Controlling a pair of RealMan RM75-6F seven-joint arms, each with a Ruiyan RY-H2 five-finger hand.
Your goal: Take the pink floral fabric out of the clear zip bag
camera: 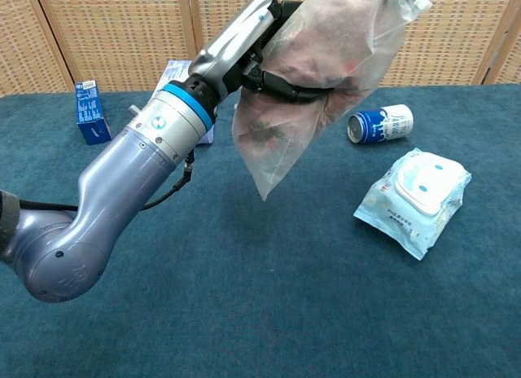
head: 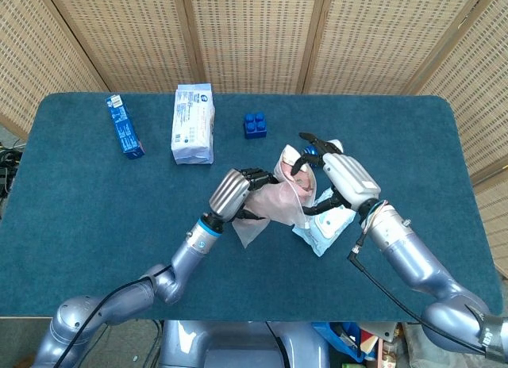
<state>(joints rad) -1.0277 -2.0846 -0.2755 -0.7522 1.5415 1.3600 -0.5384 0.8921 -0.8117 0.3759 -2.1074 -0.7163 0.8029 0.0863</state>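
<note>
Left hand (head: 236, 192): raised above the table, fingers curled round the middle of the clear zip bag (camera: 313, 85), gripping it; its dark fingers (camera: 277, 86) wrap across the film in the chest view.
Clear zip bag: held in the air, tilted, lower corner hanging free toward the table, mouth end up and toward the right hand.
Pink floral fabric (head: 274, 200): inside the bag, bunched in the upper and middle part; shows pink through the plastic.
Right hand (head: 340, 174): at the bag's mouth end, fingers spread, one dark fingertip (head: 305, 137) over the top edge of the bag; cannot tell whether it actually pinches the film or only touches it. In the chest view only a dark tip shows at the top right corner.
Wipes pack (camera: 414, 197): light blue, lying flat on the table (head: 79, 217), to the right under the right arm.
Blue can (camera: 379, 122): on its side behind the wipes pack.
Blue brick (head: 255, 124): toward the table's far edge, near centre.
White packet (head: 193, 124): far left of centre, lying flat.
Blue box (head: 125, 126): further left, lying flat.
</note>
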